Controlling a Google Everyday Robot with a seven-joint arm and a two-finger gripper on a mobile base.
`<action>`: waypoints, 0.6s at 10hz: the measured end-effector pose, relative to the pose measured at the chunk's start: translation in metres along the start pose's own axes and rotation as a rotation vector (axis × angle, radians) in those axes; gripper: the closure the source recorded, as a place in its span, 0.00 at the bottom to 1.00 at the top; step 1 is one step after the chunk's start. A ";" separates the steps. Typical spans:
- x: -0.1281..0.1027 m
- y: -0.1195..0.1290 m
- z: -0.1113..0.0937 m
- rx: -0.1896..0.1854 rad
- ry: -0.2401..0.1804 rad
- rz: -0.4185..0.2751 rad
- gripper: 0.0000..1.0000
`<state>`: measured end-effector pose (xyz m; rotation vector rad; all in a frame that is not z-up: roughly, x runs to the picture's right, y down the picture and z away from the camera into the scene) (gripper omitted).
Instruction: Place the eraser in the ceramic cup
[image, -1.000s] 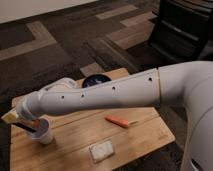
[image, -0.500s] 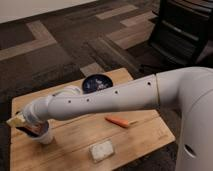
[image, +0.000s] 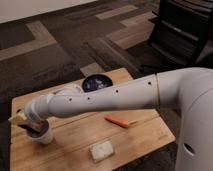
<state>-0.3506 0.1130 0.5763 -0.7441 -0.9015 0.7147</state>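
The white ceramic cup (image: 45, 137) stands near the left edge of the wooden table (image: 75, 142). My gripper (image: 27, 122) is at the end of the long white arm (image: 110, 97), directly over the cup's mouth and touching its rim area. A small dark block with reddish marks, the eraser (image: 35, 129), shows at the cup's rim right under the gripper. I cannot tell whether it is held or resting in the cup.
A dark blue bowl (image: 96, 81) sits at the table's back edge, partly behind the arm. A thin orange stick (image: 118, 121) lies right of centre. A pale grey-white pad (image: 102, 150) lies near the front edge. Dark furniture (image: 185, 30) stands at the back right.
The arm has dropped lower across the table and the gripper has sunk slightly onto the cup's mouth. The cup, stick, pad and bowl have not moved.
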 end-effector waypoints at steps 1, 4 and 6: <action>0.000 0.000 0.000 0.000 0.000 0.000 0.47; 0.000 0.000 0.000 0.000 0.000 0.000 0.20; 0.000 0.000 0.000 0.000 0.000 0.000 0.20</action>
